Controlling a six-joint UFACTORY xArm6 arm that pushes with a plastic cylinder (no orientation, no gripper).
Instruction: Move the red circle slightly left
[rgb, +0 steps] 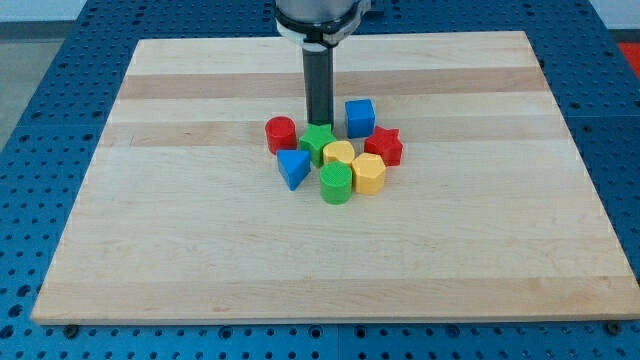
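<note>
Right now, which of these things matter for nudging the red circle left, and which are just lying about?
Part of the job:
red circle
my tip, to the view's right of the red circle, just above the green block

Just lying about:
green block
blue cube
red star
blue triangle
yellow block
yellow hexagon
green cylinder

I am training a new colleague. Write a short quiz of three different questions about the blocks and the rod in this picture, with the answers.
1. True or false: my tip touches the red circle.
2. Which block lies nearest the view's bottom? A) blue cube B) green cylinder C) red star
3. Fill in: the block just below the red circle in the view is the blue ____.

Key
1. False. My tip stands to the circle's right, by the green star, with a gap to the circle.
2. B
3. triangle
</note>
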